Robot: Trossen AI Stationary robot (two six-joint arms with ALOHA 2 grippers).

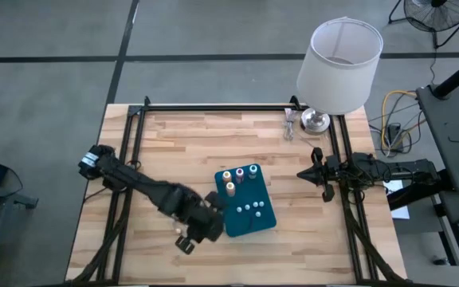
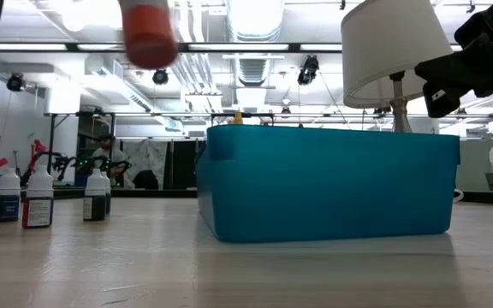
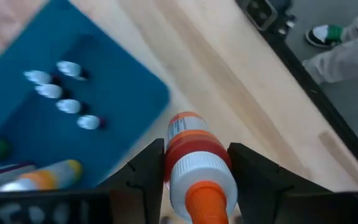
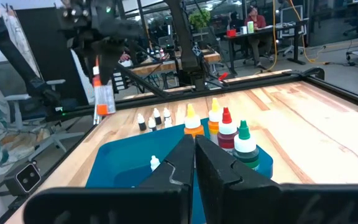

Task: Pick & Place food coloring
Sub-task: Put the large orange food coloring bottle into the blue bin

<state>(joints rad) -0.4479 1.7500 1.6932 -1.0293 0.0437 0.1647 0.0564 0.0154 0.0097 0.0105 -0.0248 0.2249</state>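
Note:
My left gripper (image 3: 196,171) hangs above the table near the teal tray's (image 1: 249,225) near-left corner, shut on a food coloring bottle (image 3: 194,155) with an orange tip, white shoulder and red-orange label. From the low view only its base (image 2: 148,34) shows, high above the table. Taller bottles (image 1: 231,188) stand upright in the tray's far part, and small whitish ones (image 1: 250,209) sit in its middle. More small bottles (image 4: 155,117) stand on the wood beside the tray. My right gripper (image 4: 194,152) waits shut by the table's right edge (image 1: 303,173). My left gripper pinches the bottle between its two fingers (image 3: 143,177) at the upper body, just below the white shoulder (image 3: 197,169). The fingers come from above, pointing down, and lie along the bottle. It hangs upright, tip toward the wrist, base lifted clear of the table (image 4: 101,107).
A white-shaded lamp (image 1: 338,62) stands at the table's far right corner with a bundled cord (image 1: 289,126) beside it. Black frame rails (image 1: 130,159) run along the left, right and far edges. Bare wood (image 1: 182,143) lies left of and beyond the tray.

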